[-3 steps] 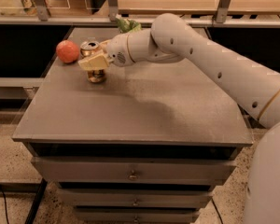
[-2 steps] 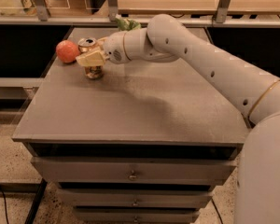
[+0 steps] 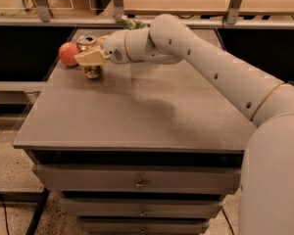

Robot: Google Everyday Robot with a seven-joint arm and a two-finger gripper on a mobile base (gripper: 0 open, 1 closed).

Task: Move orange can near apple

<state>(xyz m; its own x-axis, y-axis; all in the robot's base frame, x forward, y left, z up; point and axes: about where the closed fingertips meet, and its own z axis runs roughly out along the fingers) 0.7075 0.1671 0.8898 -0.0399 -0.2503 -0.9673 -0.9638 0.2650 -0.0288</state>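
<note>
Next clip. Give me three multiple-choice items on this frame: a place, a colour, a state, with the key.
1. Where does the round reddish-orange apple lie? A at the grey table's far corner, beside the small golden-orange metal can; B at the near edge; C in a drawer.
2. What colour is the crumpled bag behind the arm? A blue; B green; C black.
3. The tool is: A open above the apple; B lying on the floor; C shut on the can.
Key: 1 A, apple and can sit close together at the far corner; 2 B, green shows above the arm; 3 C, its beige finger crosses the can's middle.
</note>
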